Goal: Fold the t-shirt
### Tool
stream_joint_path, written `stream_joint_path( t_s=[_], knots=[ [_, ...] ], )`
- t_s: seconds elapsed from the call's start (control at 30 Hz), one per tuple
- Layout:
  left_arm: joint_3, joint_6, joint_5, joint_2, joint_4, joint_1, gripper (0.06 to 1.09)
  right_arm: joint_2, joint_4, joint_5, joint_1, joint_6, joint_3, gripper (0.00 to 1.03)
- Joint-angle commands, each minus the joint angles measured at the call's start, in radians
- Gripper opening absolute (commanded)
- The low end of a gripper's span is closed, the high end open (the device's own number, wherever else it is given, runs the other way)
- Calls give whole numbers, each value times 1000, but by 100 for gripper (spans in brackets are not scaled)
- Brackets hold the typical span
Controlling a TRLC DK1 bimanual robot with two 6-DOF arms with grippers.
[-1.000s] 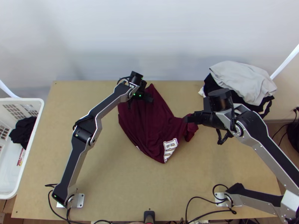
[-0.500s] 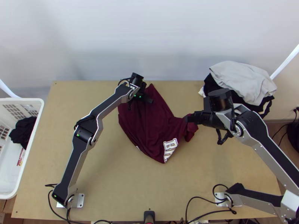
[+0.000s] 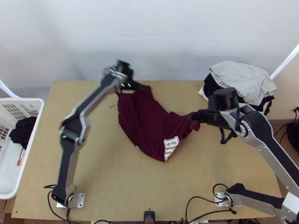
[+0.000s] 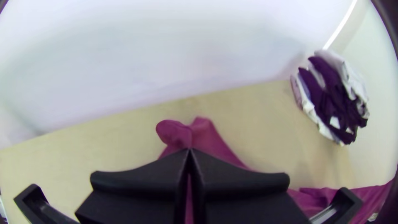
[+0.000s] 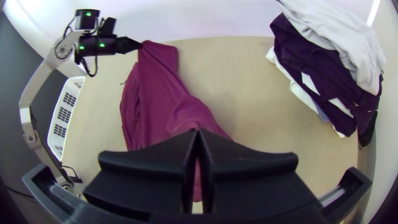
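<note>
Left end effector swung outward, right end effector eased outward, each pinching shirt; likely straightening cloth, proper folding still ahead.

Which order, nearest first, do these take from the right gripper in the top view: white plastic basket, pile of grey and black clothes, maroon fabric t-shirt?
1. Maroon fabric t-shirt: right at the right gripper, extending to its left.
2. Pile of grey and black clothes: upper right.
3. White plastic basket: far left.
</note>
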Motion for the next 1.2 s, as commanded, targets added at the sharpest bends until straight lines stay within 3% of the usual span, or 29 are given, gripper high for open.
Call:
stream_joint_path(
  t_s=[0.0,0.17,0.23,0.33,0.47,0.77,1.17],
  knots=[
    [16,-45,-1,-187,-16,37,9,-40,-7,10,-28,-5,58,3],
    [16,-70,-61,-351,-21,71,9,-29,19,21,-103,-83,167,3],
    [16,-70,-90,-406,-22,82,9,-26,59,64,-117,-124,201,3],
    [14,-70,-147,-492,-22,89,9,-35,168,160,-120,-207,222,3],
    [14,-67,-216,-597,-6,106,9,-74,359,211,-125,-282,230,3],
    [11,2,-385,-779,53,99,9,-203,757,225,-126,-360,153,3],
    [-53,-16,-435,-953,-3,53,9,-457,764,222,-24,-475,40,3]
  ],
)
